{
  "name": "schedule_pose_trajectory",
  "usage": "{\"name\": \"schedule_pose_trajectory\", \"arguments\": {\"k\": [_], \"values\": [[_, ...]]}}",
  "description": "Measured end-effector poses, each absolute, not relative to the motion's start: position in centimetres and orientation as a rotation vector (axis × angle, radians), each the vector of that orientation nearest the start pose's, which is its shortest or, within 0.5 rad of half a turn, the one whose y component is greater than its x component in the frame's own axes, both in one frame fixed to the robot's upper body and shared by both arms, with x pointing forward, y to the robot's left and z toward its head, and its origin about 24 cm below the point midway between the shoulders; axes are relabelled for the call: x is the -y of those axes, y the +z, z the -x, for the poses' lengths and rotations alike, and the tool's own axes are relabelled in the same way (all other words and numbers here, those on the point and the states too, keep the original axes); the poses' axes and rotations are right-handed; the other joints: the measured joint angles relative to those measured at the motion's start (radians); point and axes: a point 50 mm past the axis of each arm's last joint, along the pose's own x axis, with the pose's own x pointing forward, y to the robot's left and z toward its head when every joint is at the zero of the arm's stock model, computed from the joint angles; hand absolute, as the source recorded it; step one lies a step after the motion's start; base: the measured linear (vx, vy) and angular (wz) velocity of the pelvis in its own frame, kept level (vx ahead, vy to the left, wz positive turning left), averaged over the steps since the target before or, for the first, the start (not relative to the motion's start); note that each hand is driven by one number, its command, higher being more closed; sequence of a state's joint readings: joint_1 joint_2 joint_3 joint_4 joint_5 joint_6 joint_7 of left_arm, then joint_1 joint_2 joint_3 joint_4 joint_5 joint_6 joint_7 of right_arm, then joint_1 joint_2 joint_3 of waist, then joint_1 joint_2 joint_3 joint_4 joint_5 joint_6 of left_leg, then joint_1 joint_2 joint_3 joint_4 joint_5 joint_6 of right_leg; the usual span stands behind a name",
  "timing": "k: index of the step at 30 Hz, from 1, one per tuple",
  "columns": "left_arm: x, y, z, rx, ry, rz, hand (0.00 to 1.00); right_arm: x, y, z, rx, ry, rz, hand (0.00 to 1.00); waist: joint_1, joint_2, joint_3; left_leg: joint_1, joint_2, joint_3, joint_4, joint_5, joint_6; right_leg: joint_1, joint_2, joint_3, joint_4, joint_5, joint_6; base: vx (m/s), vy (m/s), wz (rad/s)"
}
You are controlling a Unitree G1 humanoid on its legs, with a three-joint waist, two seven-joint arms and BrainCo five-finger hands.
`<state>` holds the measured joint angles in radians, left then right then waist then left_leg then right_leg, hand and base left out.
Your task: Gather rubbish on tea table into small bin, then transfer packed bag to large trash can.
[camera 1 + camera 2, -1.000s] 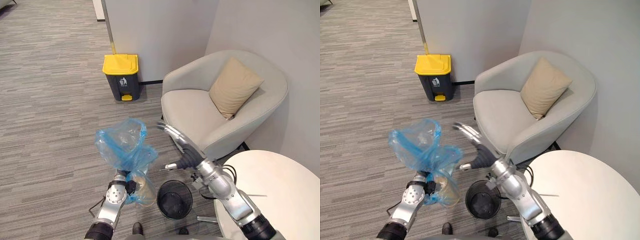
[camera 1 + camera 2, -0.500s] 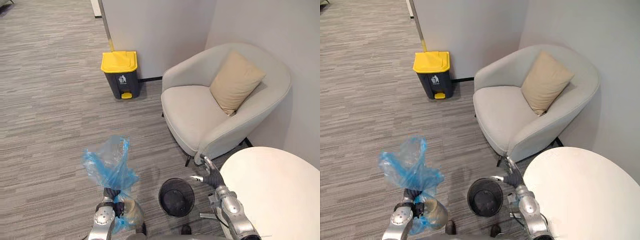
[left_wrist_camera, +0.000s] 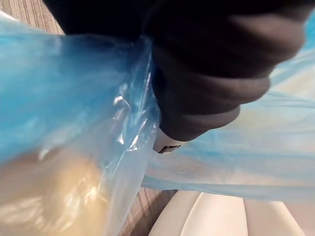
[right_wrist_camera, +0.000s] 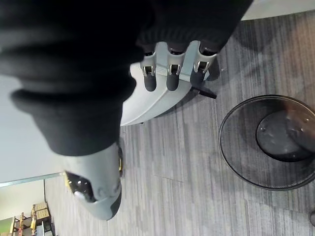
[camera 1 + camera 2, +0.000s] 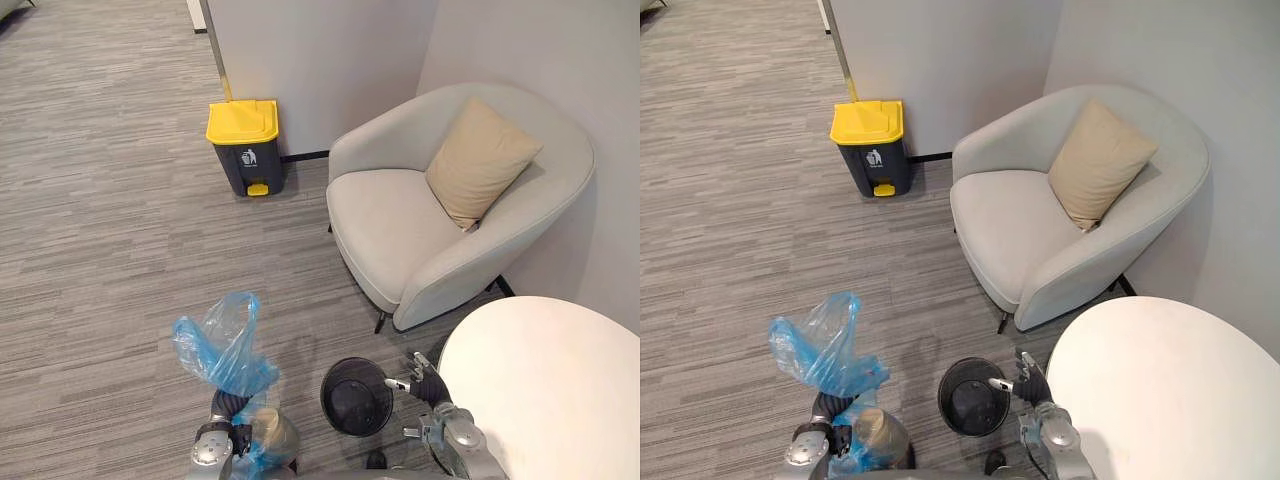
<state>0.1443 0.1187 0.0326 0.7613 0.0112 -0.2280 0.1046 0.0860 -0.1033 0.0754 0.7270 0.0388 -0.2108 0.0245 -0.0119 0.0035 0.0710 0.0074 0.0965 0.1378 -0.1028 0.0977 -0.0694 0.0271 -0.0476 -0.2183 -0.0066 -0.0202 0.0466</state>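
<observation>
Right hand (image 5: 424, 381) has dropped back from its reach above the bin (image 5: 328, 390) and sits low by the table (image 5: 560, 390); the bag (image 5: 225, 345) is lower too. Armchair (image 5: 400, 230), with a tan cushion (image 5: 480, 160), stands in the corner near the round white table. Yellow-lidded trash can (image 5: 245, 150) stands by the wall, well apart from the bag. Blue bag (something tan shows through it) is held by the left hand (image 5: 226, 406), fingers curled round its gathered neck. Black bin stands between the hands, with the right hand just beside it, its fingers loosely straight and holding nothing.
</observation>
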Motion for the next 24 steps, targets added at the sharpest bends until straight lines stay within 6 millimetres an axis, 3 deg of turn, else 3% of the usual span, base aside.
{"name": "schedule_pose_trajectory", "arguments": {"k": [11, 14, 17, 18, 20, 21, 22, 24], "values": [[-20.5, -12.5, -13.3, -0.716, 0.174, -0.142, 1.00, 17.2, -11.3, -16.8, -0.631, 0.037, 0.083, 0.00, 0.002, -0.006, 0.002, -0.030, -0.015, 0.005, 0.007, -0.009, 0.004, -0.040, -0.020, 0.012, 0.026, -0.009, 0.013, 0.00, 0.018, -0.01], [-20.7, -12.3, -13.7, -0.705, 0.175, -0.146, 1.00, 17.0, -10.7, -18.3, -0.594, 0.051, 0.100, 0.00, 0.012, -0.013, 0.027, -0.065, -0.021, 0.034, 0.032, -0.006, 0.019, -0.107, -0.026, 0.042, 0.086, -0.004, 0.007, 0.08, 0.020, -0.25], [-20.7, -11.5, -15.6, -0.651, 0.164, -0.154, 1.00, 16.9, -10.3, -19.2, -0.579, 0.052, 0.123, 0.00, 0.012, -0.016, 0.062, -0.127, -0.017, 0.032, 0.148, -0.060, 0.034, -0.159, -0.042, 0.058, 0.190, -0.026, 0.021, -0.01, 0.037, 0.06], [-20.7, -10.9, -16.4, -0.614, 0.149, -0.164, 1.00, 16.8, -10.1, -19.4, -0.570, 0.054, 0.126, 0.00, 0.013, -0.017, 0.074, -0.146, -0.011, 0.028, 0.203, -0.084, 0.043, -0.180, -0.050, 0.065, 0.253, -0.039, 0.031, -0.04, 0.046, 0.20], [-20.7, -10.1, -17.2, -0.562, 0.145, -0.168, 1.00, 16.5, -9.8, -19.5, -0.553, 0.066, 0.129, 0.00, 0.022, -0.026, 0.079, -0.170, -0.010, 0.022, 0.245, -0.110, 0.060, -0.210, -0.069, 0.102, 0.394, -0.123, 0.042, -0.08, 0.004, 0.35], [-20.8, -9.8, -17.4, -0.548, 0.145, -0.173, 1.00, 16.2, -9.9, -19.2, -0.553, 0.068, 0.121, 0.00, 0.021, -0.031, 0.081, -0.182, -0.025, -0.001, 0.274, -0.119, 0.063, -0.227, -0.087, 0.120, 0.558, -0.191, 0.045, -0.08, -0.084, 0.65], [-20.8, -9.7, -17.3, -0.546, 0.146, -0.171, 1.00, 15.9, -10.1, -18.9, -0.561, 0.070, 0.111, 0.00, 0.026, -0.052, 0.069, -0.200, -0.039, -0.023, 0.305, -0.125, 0.060, -0.218, -0.095, 0.136, 0.656, -0.232, 0.061, -0.03, -0.108, 0.65], [-21.2, -9.4, -17.3, -0.530, 0.162, -0.172, 1.00, 15.9, -9.8, -19.4, -0.548, 0.072, 0.112, 0.00, 0.032, -0.073, 0.064, -0.260, -0.051, -0.042, 0.368, -0.125, 0.055, -0.216, -0.094, 0.155, 0.639, -0.279, 0.075, -0.05, -0.141, 0.50]]}}
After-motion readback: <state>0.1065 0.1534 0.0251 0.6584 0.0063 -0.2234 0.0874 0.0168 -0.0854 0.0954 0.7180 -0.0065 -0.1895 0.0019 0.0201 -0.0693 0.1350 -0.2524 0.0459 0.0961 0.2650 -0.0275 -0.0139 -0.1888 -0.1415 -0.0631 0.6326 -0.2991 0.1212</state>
